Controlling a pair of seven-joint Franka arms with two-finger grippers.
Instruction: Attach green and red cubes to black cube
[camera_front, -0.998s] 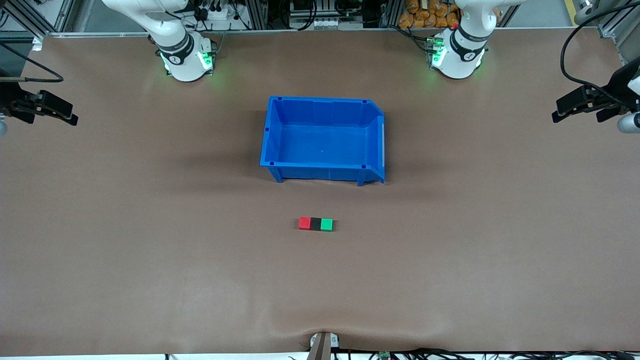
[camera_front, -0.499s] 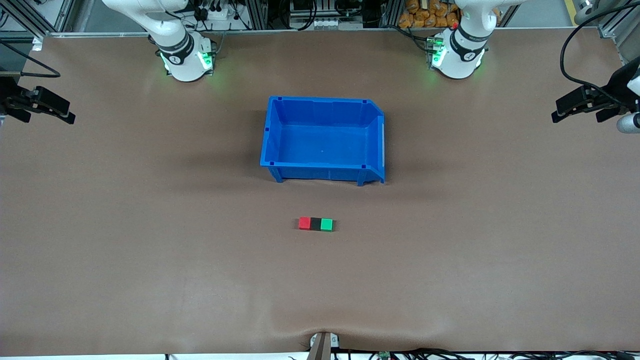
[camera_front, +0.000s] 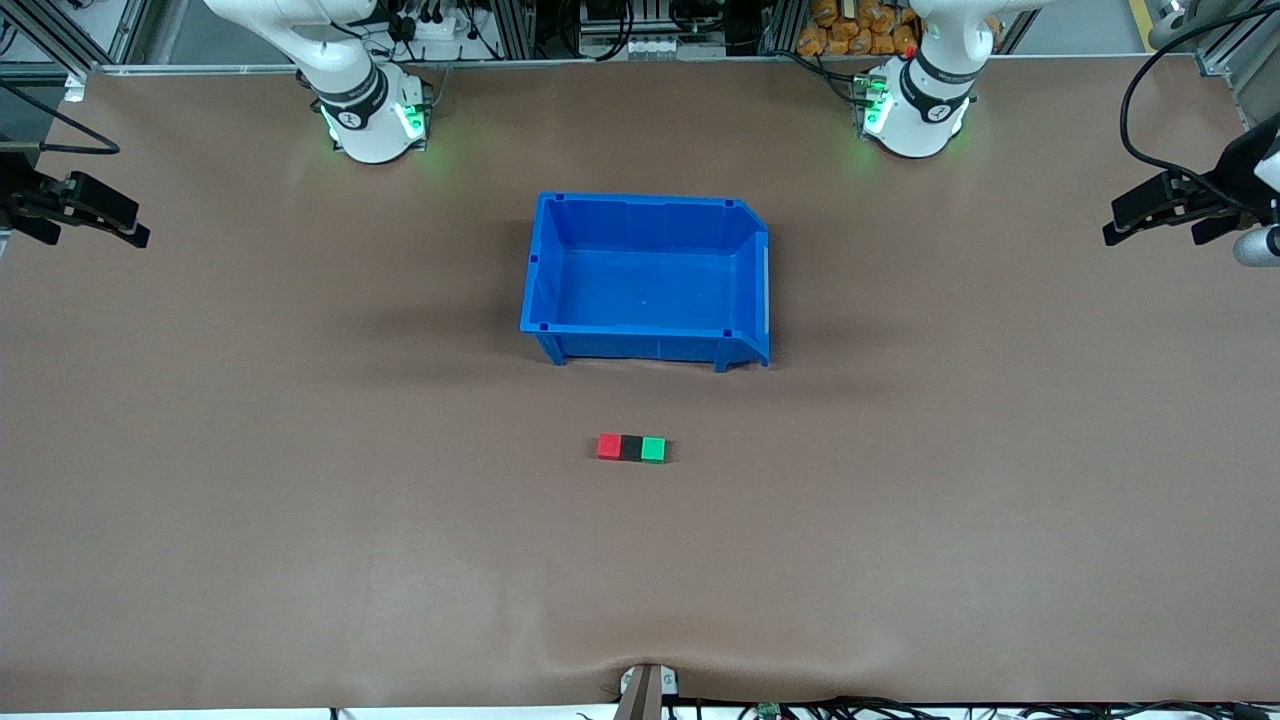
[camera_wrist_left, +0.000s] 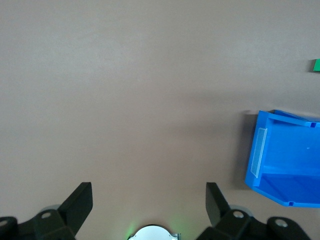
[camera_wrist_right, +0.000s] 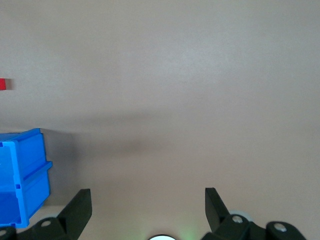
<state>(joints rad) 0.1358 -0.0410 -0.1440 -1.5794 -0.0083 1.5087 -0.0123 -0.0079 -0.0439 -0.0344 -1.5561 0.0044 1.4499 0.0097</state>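
Three small cubes lie on the brown table (camera_front: 300, 520) in one tight row, just below the centre of the front view: one red cube (camera_front: 609, 446), one black cube (camera_front: 631, 447) in the middle, and one green cube (camera_front: 653, 449), each touching its neighbour. The red one is at the end toward the right arm's end of the table, the green one toward the left arm's end. One blue bin (camera_front: 560, 345) stands above them in the middle of the front view, farther from the front camera than the row, apart from it, and nothing shows inside it. Two white arm bases sit along the top edge of the frame, each lit green. The right gripper (camera_front: 90, 214) hangs at the far left edge of the front view, over that end of the table, well apart from the cubes, fingers spread wide and holding nothing; its arm waits. The left gripper (camera_front: 1160, 212) hangs at the far right edge, likewise spread wide and empty, waiting too. In the left wrist view the two fingers (camera_wrist_left: 80, 202) stand wide apart over bare table, with the bin and a sliver of green cube at the frame's right edge. In the right wrist view the bin and a bit of red cube show at the frame's left edge.
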